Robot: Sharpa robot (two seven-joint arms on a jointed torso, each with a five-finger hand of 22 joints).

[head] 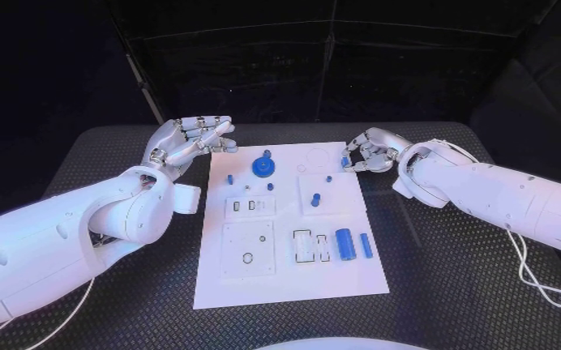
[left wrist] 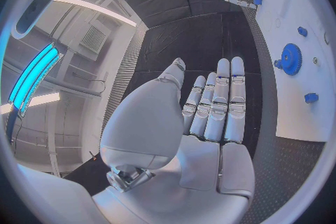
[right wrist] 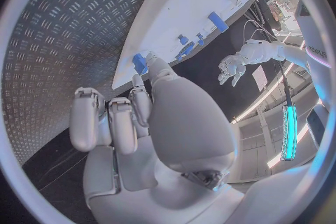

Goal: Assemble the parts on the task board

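Observation:
The white task board (head: 286, 273) lies in the middle of the black table. On its far part stands a blue gear (head: 263, 164), which also shows in the left wrist view (left wrist: 289, 59). Small blue pegs (head: 230, 178) (head: 315, 199) stand near the gear, and two blue cylinders (head: 345, 243) lie near the right edge. My right hand (head: 370, 154) is at the board's far right edge, its fingers curled, pinching a small blue part (right wrist: 139, 61) (head: 346, 161) between thumb and finger. My left hand (head: 193, 141) hovers off the board's far left corner, fingers stretched out, holding nothing (left wrist: 213, 106).
Several empty recesses and slots (head: 310, 246) mark the board's near half. The black ridged table (head: 468, 285) spreads on both sides of the board. A thin white cable (head: 528, 273) hangs by my right arm.

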